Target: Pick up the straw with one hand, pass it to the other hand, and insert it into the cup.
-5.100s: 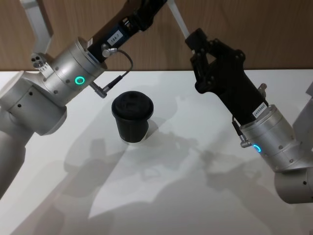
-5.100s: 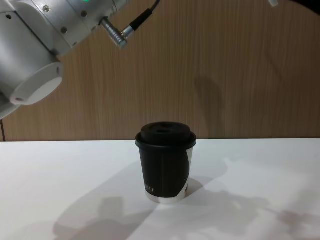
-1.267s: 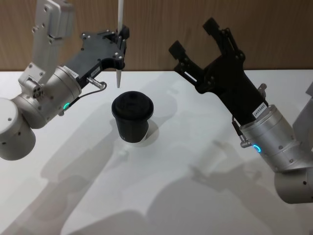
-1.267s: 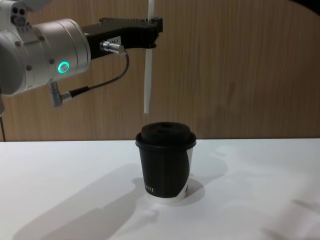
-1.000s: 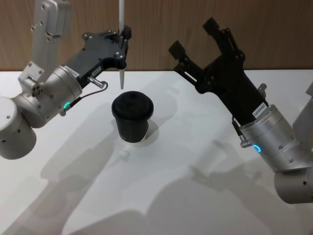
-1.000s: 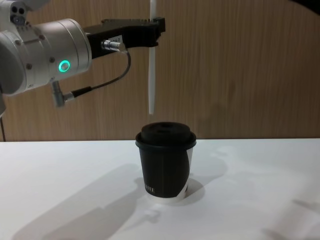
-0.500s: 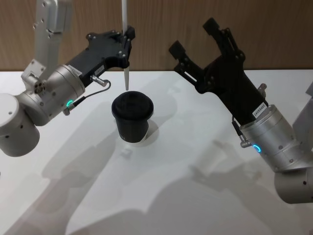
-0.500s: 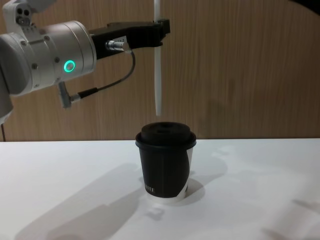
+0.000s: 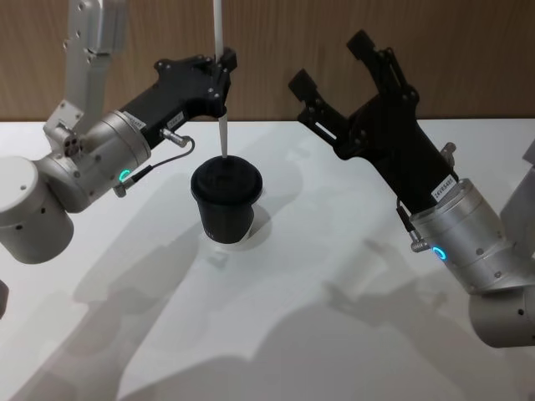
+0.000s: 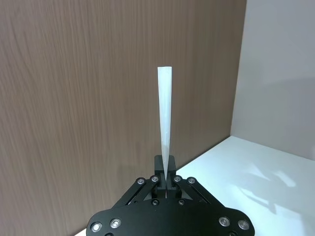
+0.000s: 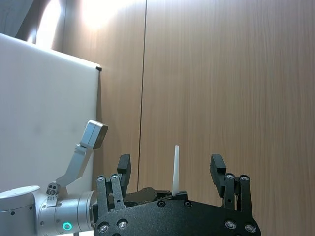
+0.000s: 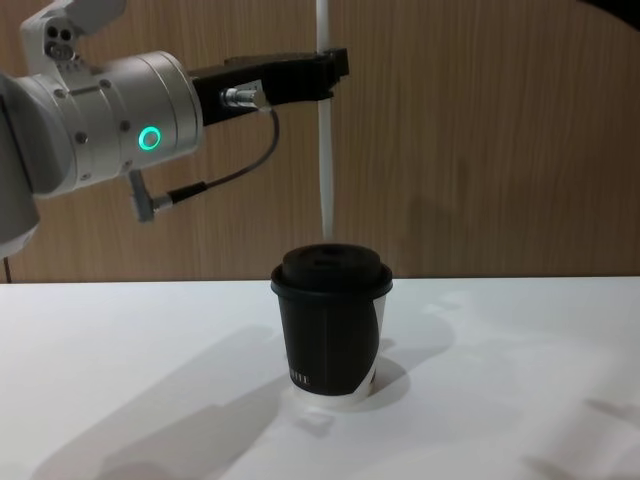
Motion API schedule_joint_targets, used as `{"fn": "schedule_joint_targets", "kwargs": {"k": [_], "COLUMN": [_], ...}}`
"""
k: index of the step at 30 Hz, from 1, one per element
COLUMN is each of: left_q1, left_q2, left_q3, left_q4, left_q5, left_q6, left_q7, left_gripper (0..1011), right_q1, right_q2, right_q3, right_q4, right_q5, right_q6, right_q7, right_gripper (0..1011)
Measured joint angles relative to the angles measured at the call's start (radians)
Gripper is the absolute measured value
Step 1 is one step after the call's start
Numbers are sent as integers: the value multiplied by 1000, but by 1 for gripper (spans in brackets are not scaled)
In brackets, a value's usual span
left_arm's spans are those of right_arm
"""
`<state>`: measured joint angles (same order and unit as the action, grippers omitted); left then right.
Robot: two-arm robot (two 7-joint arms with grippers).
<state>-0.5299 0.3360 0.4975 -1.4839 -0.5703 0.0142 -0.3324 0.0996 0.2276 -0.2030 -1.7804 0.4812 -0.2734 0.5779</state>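
The thin white straw (image 9: 221, 125) hangs upright, pinched near its upper part by my left gripper (image 9: 224, 71), which is shut on it. Seen from the chest, the straw (image 12: 325, 150) ends just above the domed lid of the black cup (image 12: 330, 330), and the left gripper (image 12: 335, 65) reaches in from the left. The cup (image 9: 226, 200) stands on the white table. My right gripper (image 9: 330, 63) is held open in the air to the cup's right with nothing in it. The left wrist view looks along the straw (image 10: 164, 123) rising from the shut left gripper (image 10: 166, 179).
The white table (image 9: 334, 334) runs up to a wooden back wall (image 12: 500, 150). The left arm's black cable with a metal plug (image 12: 150, 205) dangles under its silver wrist. In the right wrist view the open right gripper (image 11: 171, 164) frames the straw (image 11: 175, 169).
My left gripper has carried the straw to the right, from left of the cup to over the lid. The right arm has not moved since its gripper opened.
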Motion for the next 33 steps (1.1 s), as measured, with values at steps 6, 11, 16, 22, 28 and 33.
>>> {"fn": "schedule_joint_targets", "kwargs": {"k": [6,11,16,22,28,33], "left_q1": [-3,-3,-2,1,3,4], "left_q2": [-7,-11,-12,-12,-14,-15], "left_q3": [-4,-9,-15,-21,-26,-30], "left_q4": [10,14,14,14,13,12], "left_q5": [-7,-10,-12,-13,-14,-14], "left_q6": [8,14,20,25,31,36], "left_q7": [-13,-19,-24,-29,-37,-43], "left_gripper": [4,4,4,4,4,4], "right_q1": [0,0,0,0,0,0], "right_q2": [0,0,0,0,0,0], "right_q3": [0,0,0,0,0,0], "right_q4": [0,0,0,0,0,0], "right_q5": [0,0,0,0,0,0], "right_q6": [0,0,0,0,0,0], "right_q7": [0,0,0,0,0,0], "right_gripper": [1001,1001,1001,1001,1001,1001]}}
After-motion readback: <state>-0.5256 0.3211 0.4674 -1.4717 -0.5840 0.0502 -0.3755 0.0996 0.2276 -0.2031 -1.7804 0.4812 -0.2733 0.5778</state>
